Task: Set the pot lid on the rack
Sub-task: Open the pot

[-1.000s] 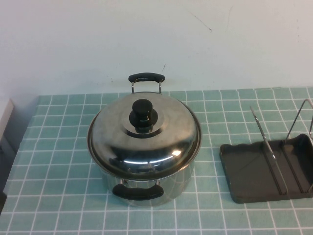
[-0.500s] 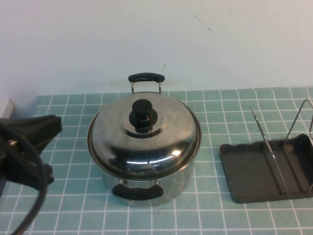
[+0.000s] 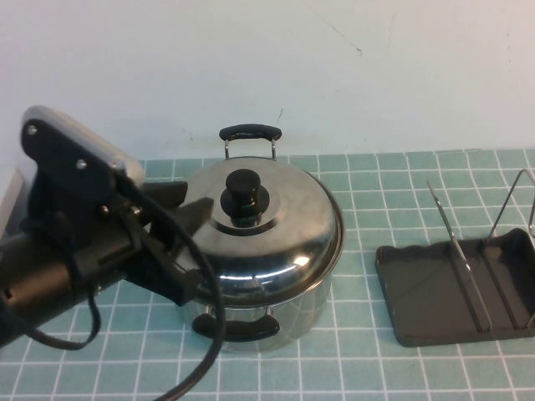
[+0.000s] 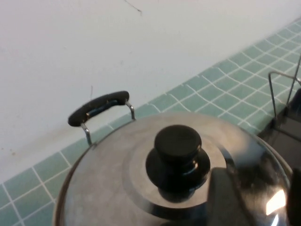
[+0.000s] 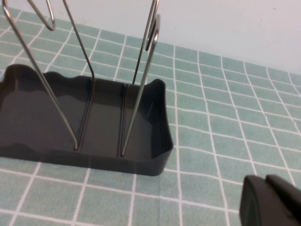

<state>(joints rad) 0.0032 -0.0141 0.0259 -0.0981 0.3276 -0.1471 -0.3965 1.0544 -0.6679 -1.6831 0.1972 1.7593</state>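
The pot [image 3: 259,292] sits mid-table wearing the pot lid [image 3: 251,230]. At its nine o'clock, the left gripper [image 3: 188,209] hovers unclenched, empty. The rack [image 3: 456,288] stands at three o'clock. Right gripper [image 5: 273,202]: grip unreadable.

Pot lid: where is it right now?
High view: the pot lid sits on the pot, left of the rack; the left hand is at its left edge.

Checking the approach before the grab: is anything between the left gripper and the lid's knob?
Nothing visible. The left gripper hangs at the pot lid's left edge, open, with bare steel between it and the knob. The right gripper sits near the rack, off the path.
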